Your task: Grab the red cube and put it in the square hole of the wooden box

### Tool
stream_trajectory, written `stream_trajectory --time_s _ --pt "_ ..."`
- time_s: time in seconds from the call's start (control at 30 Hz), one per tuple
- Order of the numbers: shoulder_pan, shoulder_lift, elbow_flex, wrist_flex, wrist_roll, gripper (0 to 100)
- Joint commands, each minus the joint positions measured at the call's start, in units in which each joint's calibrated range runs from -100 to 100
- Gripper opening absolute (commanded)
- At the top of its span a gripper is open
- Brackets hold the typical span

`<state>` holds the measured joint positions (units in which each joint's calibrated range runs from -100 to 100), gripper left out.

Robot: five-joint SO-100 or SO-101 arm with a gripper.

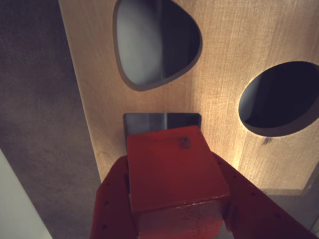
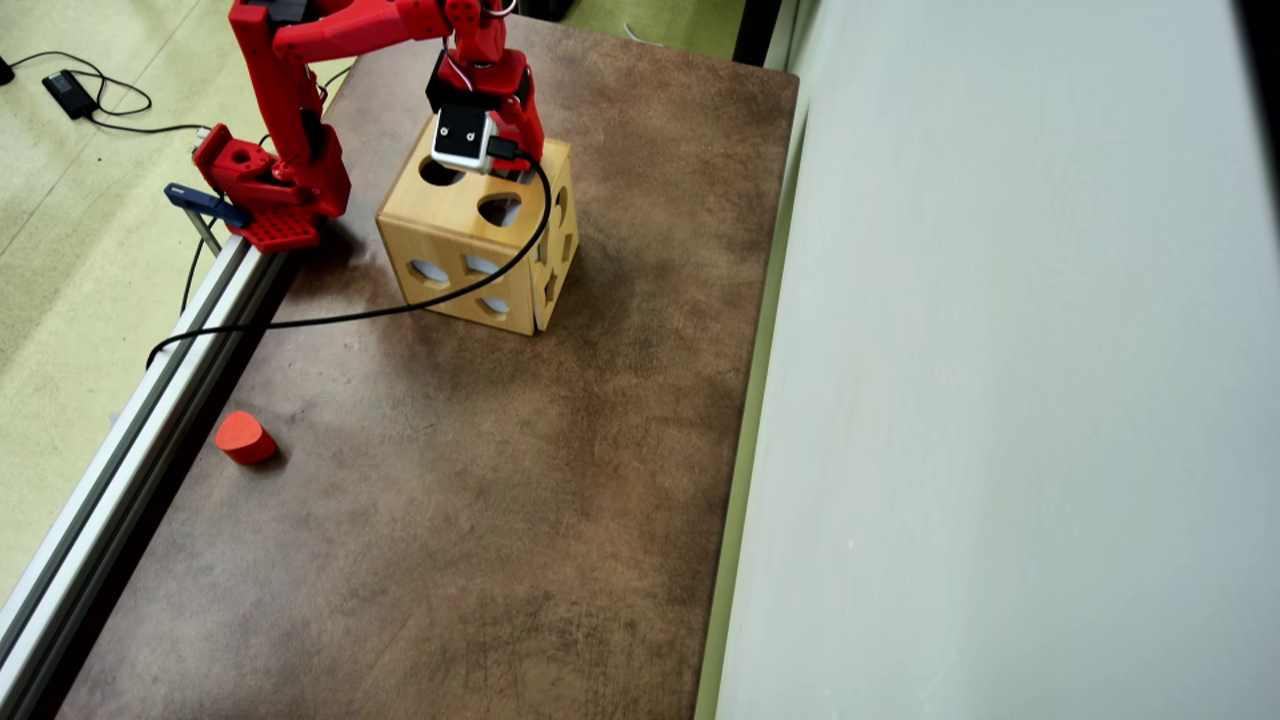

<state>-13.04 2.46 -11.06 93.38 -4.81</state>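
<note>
In the overhead view, the metal rail (image 2: 150, 400) runs along the left edge of the brown tabletop (image 2: 450, 520), and an orange-red rounded block (image 2: 244, 437) lies on the tabletop just beside it, well apart from everything else. Farther back, the red arm (image 2: 290, 100) rises from its base at the rail and reaches right over the wooden box (image 2: 470, 250), which stands on the far part of the tabletop. A black cable (image 2: 400, 308) trails from the wrist camera across the box's near face and off to the left. In the wrist view, the tool (image 1: 174, 219) enters from the bottom edge, one red finger (image 1: 112, 204) on the left and the other on the right. The tool is clamped on the red cube (image 1: 174, 174), which sits between the fingers, touching both, with its upper face turned toward the camera. The cube is held just over the box's top face, and its far edge overlaps the near part of the square hole (image 1: 162, 122). A rounded triangular hole (image 1: 154, 42) lies beyond the square hole, and a round hole (image 1: 279, 97) lies to the right.
</note>
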Motion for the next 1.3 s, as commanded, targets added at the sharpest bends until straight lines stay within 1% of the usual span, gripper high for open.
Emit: stream_trajectory --time_s 0.0,0.2,0.37,0.43,0.6,0.7,1.13,1.2,1.27 --pt "0.41 -0.55 -0.21 0.18 -0.20 2" --pt "0.41 -0.55 -0.03 0.27 -0.24 2" --pt "0.41 -1.40 3.19 0.27 0.00 3" --pt "0.41 -1.65 3.19 0.27 0.05 6" --pt "-0.03 -1.65 3.01 1.55 -0.15 18" --pt "-0.18 -1.65 2.38 3.24 -0.20 22" --pt "-0.33 -1.91 2.12 4.13 -0.29 23" --pt "-0.33 -3.94 2.12 4.13 -0.29 23" --pt "-0.33 -9.38 2.12 4.13 -0.20 22"
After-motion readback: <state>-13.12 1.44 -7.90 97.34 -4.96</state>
